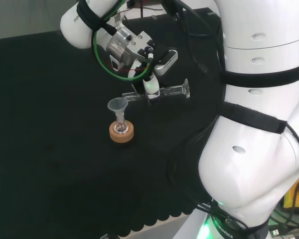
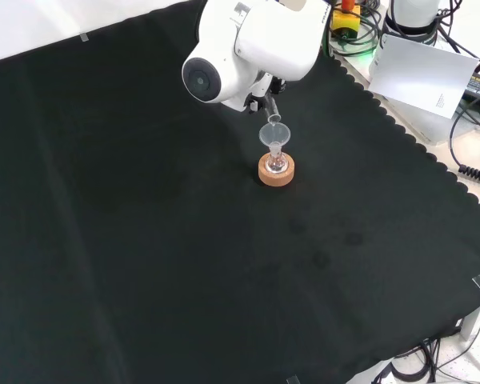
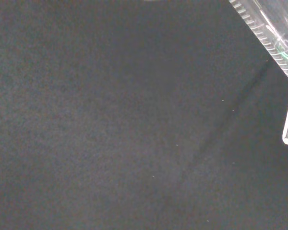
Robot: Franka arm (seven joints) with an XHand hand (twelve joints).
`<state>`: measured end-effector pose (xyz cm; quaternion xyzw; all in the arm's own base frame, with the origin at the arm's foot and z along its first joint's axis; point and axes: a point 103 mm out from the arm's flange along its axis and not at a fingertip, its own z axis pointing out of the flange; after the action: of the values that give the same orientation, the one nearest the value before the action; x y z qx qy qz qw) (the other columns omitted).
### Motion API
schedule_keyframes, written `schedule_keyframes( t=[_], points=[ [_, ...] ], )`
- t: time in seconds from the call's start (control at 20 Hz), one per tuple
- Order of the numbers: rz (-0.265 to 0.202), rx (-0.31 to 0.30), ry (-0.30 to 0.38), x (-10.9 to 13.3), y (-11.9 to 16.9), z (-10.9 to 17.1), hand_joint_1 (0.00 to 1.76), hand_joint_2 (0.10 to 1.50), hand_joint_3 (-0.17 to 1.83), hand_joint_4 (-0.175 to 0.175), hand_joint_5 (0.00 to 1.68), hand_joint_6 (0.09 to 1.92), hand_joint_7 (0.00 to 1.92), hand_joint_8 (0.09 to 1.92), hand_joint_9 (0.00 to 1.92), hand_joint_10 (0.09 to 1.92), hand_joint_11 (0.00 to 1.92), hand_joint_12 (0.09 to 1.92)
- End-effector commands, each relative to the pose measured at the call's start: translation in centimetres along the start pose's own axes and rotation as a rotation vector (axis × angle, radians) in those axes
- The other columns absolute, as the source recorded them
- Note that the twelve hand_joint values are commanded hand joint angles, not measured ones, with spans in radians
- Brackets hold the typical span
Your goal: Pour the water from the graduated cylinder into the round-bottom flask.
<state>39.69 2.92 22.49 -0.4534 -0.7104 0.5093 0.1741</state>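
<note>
Fingers of the hand (image 1: 150, 88) curl round the graduated cylinder (image 1: 159, 92), held nearly level with its mouth beside the funnel (image 1: 117, 105) in the round-bottom flask (image 1: 121, 127) on its cork ring (image 1: 121, 133). Tilt slowly; keep the lip over the funnel's centre.

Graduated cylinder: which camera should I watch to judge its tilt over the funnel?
Head view. There the graduated cylinder lies nearly horizontal in the hand, its mouth end near the funnel. In the front view the arm's link covers most of it. The wrist view shows its scale markings close up.
</note>
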Motion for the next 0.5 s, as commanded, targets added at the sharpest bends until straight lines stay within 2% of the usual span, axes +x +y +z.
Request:
schedule_keyframes(
  t=[0.05, 0.5],
  points=[
    [0.033, 0.009, -0.030, -0.03, -0.16, -0.18, 1.13, 1.13, 0.00, -0.117, 0.97, 1.04, 1.32, 0.28, 1.49, 0.09, 1.29, 0.72],
    [0.042, 0.010, -0.033, -0.02, -0.34, -0.31, 1.13, 1.13, 0.00, -0.116, 0.97, 1.04, 1.32, 0.28, 1.49, 0.09, 1.30, 0.72]
  ],
)
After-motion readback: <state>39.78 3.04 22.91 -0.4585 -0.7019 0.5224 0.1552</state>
